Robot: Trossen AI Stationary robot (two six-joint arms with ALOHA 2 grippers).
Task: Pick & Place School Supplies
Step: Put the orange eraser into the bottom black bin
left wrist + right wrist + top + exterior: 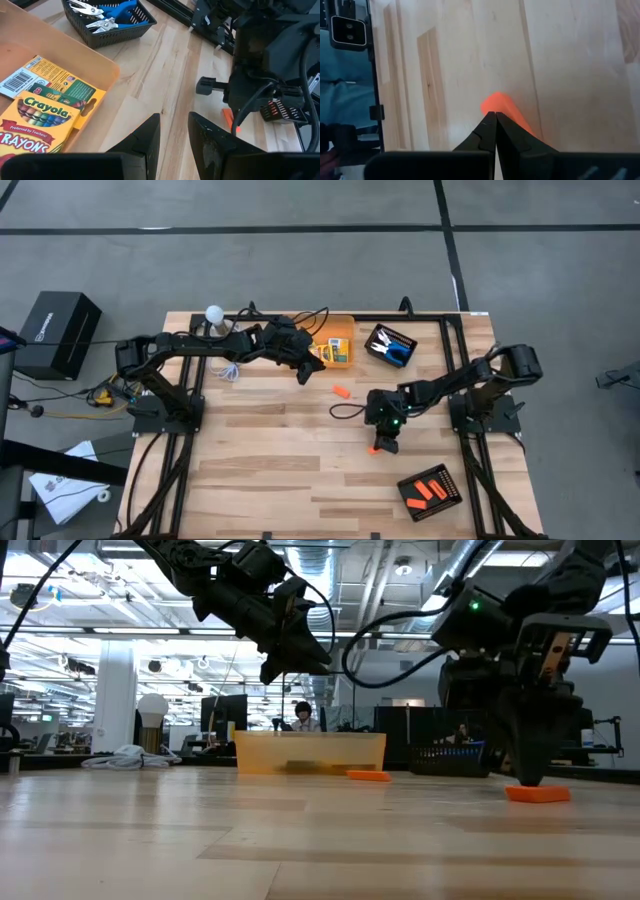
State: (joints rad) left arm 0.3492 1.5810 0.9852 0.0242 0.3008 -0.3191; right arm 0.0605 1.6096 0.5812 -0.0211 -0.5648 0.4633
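Observation:
A thumb-sized orange piece (pixel 378 449) (pixel 538 794) lies flat on the wooden table near its middle. My right gripper (pixel 383 442) (pixel 530 778) (pixel 495 114) stands over it, pointing down, fingers shut. A second orange piece (pixel 341 391) (pixel 369 776) lies farther off, toward the bin. Yellow-and-green crayon boxes (pixel 333 350) (pixel 45 107) lie in the translucent orange bin (pixel 335 328) (pixel 60 40). Blue-handled pliers (pixel 392 348) (pixel 115 10) lie in a black tray. My left gripper (pixel 303 370) (pixel 298 658) (pixel 174 122) hovers high beside the bin, narrowly open and holding nothing. My right gripper comes from above, pointing down, and its shut fingertips (pixel 528 772) meet the top face of the orange piece (pixel 502 106). No gap shows between the fingers, and the piece is not between them. It lies flat on the table under the tips.
A black ribbed tray (pixel 430 488) near the table's near right corner holds several orange pieces. The pliers tray (pixel 390 345) (pixel 450 755) sits right of the bin at the far edge. A white bulb (pixel 214 313) and a white cord (pixel 228 372) lie at the far left.

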